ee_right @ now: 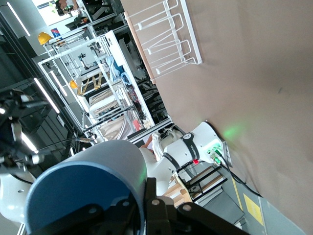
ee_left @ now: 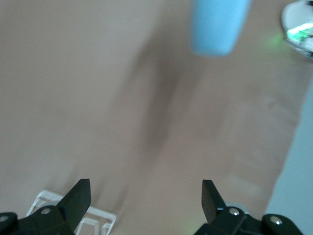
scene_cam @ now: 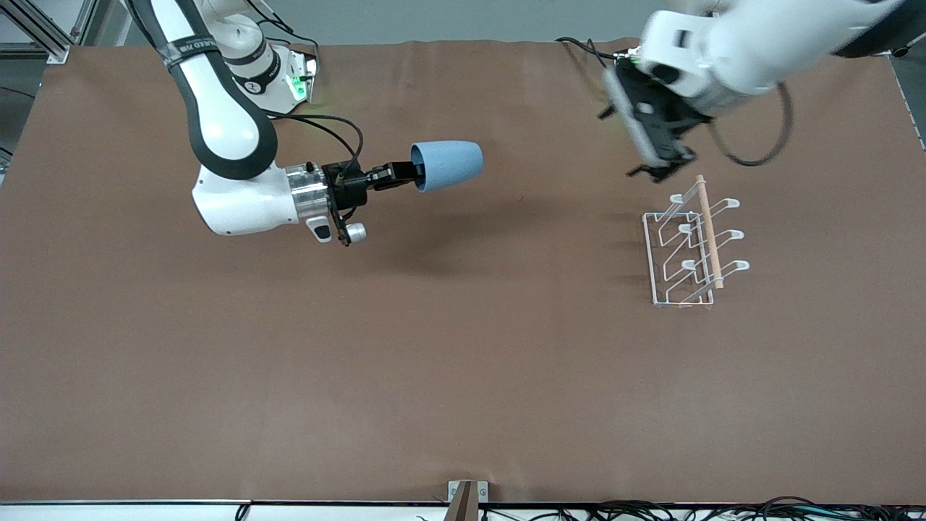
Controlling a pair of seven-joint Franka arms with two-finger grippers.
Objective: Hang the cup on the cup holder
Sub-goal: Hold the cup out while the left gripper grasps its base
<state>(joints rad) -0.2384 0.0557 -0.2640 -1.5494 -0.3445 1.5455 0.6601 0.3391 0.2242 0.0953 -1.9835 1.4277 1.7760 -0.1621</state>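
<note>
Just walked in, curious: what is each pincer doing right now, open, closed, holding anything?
Left pincer: open, empty, in the air near the cup holder.
Right pincer: closed on the rim of the blue cup, held on its side above the table.

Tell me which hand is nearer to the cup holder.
Left. The left hand hangs open high above the table, near the cup holder. The right hand is shut on the cup over mid-table, well apart from the holder toward the right arm's end.
</note>
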